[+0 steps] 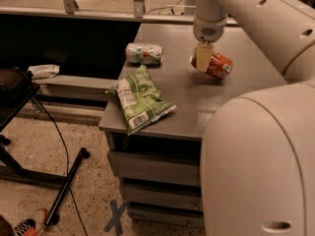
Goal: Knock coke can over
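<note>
The coke can [216, 65], red-orange with a silver end and white markings, is held tilted just above the grey table [197, 97], toward the back right. My gripper [203, 57] hangs from the white arm directly over the can's left end, its pale finger [204, 58] touching or just in front of the can.
A pale white-green can [143, 53] lies on its side at the table's back left. A green-and-white chip bag [140, 100] lies near the front left edge. My white arm and base [261, 151] fill the right side. A black stand and cable [64, 181] are on the floor at left.
</note>
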You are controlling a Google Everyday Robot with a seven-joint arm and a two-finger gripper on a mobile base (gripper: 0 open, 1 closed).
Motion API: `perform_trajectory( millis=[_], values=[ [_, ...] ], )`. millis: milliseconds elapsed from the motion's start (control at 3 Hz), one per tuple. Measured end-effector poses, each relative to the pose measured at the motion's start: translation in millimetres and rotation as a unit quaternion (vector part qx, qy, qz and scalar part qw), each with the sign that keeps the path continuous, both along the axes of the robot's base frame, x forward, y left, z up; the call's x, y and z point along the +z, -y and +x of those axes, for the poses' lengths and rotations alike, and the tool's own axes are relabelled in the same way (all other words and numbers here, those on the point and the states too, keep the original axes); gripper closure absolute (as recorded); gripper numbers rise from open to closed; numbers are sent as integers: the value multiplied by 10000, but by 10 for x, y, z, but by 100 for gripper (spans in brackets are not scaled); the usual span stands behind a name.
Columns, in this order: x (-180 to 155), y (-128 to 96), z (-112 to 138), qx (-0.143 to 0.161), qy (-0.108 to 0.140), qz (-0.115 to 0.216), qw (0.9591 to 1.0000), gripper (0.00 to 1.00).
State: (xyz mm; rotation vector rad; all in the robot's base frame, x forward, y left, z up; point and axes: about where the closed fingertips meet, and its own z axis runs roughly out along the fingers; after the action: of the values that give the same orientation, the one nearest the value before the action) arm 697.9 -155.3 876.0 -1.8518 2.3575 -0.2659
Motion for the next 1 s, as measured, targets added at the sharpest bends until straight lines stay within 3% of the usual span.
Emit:
perform_trajectory(
  millis=[333,667,1000],
  values=[
    [-189,-336,-255,508,-417,135,9977,88],
    [-277,-404,-294,601,-503,157,9968,66],
    [-306,-420,-263,610,-467,172,9969,34]
  ],
)
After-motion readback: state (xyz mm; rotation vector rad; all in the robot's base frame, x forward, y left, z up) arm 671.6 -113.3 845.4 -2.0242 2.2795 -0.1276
